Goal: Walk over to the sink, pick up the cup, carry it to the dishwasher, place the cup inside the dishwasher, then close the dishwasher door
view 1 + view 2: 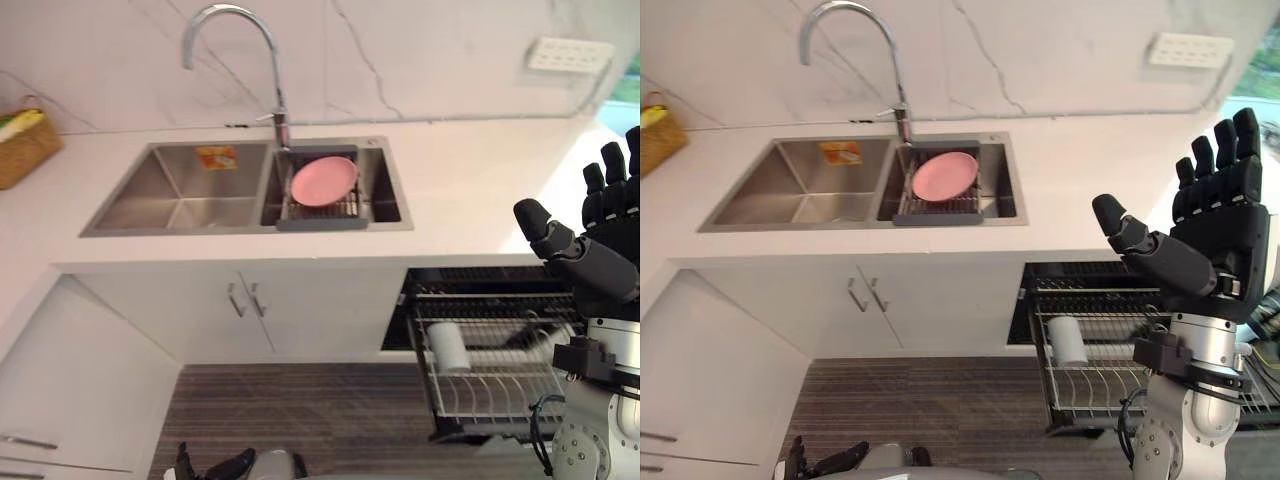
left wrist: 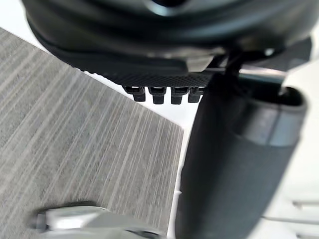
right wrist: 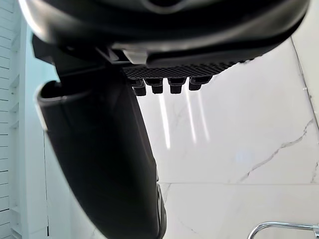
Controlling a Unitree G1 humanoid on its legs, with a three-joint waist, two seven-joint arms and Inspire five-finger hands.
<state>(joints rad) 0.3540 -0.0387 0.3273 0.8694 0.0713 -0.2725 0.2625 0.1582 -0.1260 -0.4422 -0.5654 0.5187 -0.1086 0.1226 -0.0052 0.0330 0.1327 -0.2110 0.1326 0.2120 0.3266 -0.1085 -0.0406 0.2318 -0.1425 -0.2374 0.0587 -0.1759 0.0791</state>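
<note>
Left eye view: cropped right hand (image 1: pixel 603 262)

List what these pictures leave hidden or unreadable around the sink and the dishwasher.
Dishwasher rack: right part hidden behind the right hand and arm, eye views.
White cup in that rack: too small to tell which way it opens.
Basket: cut off by the left edge, eye views.
Sticker in the sink's left basin: too small to read.
Left hand: partly cut off by the bottom edge, eye views.
</note>
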